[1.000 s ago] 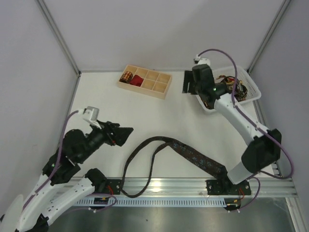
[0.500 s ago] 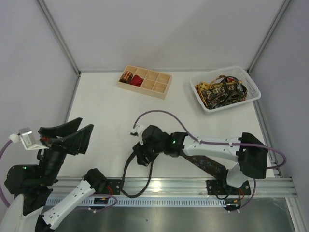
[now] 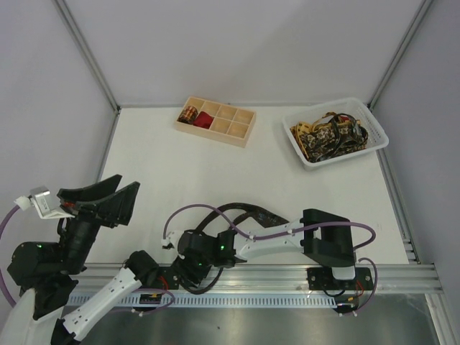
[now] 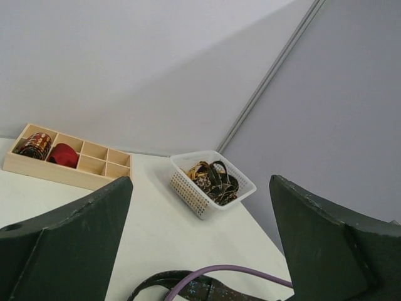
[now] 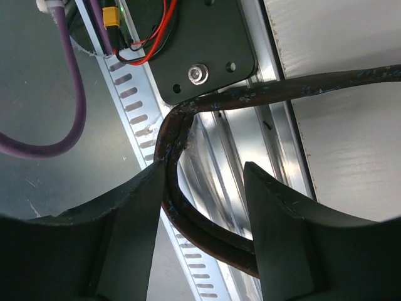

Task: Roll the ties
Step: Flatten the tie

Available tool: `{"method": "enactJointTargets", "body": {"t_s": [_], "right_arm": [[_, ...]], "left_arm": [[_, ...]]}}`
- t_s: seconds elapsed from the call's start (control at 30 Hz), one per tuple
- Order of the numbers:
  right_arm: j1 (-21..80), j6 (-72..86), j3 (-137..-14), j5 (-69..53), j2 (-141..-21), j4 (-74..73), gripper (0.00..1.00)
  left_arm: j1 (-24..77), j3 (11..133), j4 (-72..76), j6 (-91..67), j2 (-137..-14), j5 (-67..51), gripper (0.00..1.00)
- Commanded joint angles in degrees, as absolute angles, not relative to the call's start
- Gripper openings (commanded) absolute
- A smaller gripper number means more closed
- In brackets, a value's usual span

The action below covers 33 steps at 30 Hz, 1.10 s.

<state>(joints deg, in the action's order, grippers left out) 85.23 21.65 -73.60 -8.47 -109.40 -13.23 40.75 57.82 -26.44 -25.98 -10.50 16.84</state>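
- right fingers (image 5: 285, 238): at the near edge, parted, gripping nothing. They straddle the fold of the dark brown tie (image 5: 172, 135), which lies against one finger.
- dark brown tie, location: one loop hangs off the surface (image 3: 215, 172) over the aluminium rail (image 5: 282, 157). The rest lies on the surface behind the right arm.
- Step in hand, judged: retrieving the overhanging loop. To do it well, close on both layers of the fold, then lift up and inward so the cloth comes off the rail edge without snagging.
- Obstructions near: the black mounting plate (image 5: 200, 44), the slotted cable duct (image 5: 135, 113) and a purple cable (image 5: 69, 75) crowd the fold, so there is little room beside the rail.
- left fingers (image 4: 69, 238): raised at the left, spread wide, empty, well apart from the tie.
- wooden tray (image 3: 241, 133): far side. It holds a patterned coiled tie (image 3: 189, 113) in its end compartment and a red coiled tie (image 3: 205, 120) in the next one.
- white basket (image 3: 305, 154): far right, holding a tangle of unrolled ties (image 3: 330, 133).
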Motion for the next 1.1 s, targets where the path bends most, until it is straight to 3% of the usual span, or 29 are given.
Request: {"method": "enactJointTargets", "body": {"t_s": [0.0,0.6,0.87,1.07], "right_arm": [[85.1,22.4,-75.9,-9.0,-109.7,-9.7,0.58],[87.0,25.3,-74.2,-13.5,-113.4,-4.8,0.5],[83.5,27.6,-71.8,-15.7,-110.7,-1.2,0.02],[76.6,26.4,-70.8,-22.1,-107.0,1.3,0.0]], "left_arm": [[40.9,58.1,-26.5,-26.5,-11.8,17.0,0.98],[40.8,58.0,-28.3,-25.8,-11.2,17.9,1.0],[40.8,57.9,-29.1,-25.9,-11.7,17.8,1.0],[40.8,58.0,-28.7,-24.9,-11.6,18.0,1.0]]}}
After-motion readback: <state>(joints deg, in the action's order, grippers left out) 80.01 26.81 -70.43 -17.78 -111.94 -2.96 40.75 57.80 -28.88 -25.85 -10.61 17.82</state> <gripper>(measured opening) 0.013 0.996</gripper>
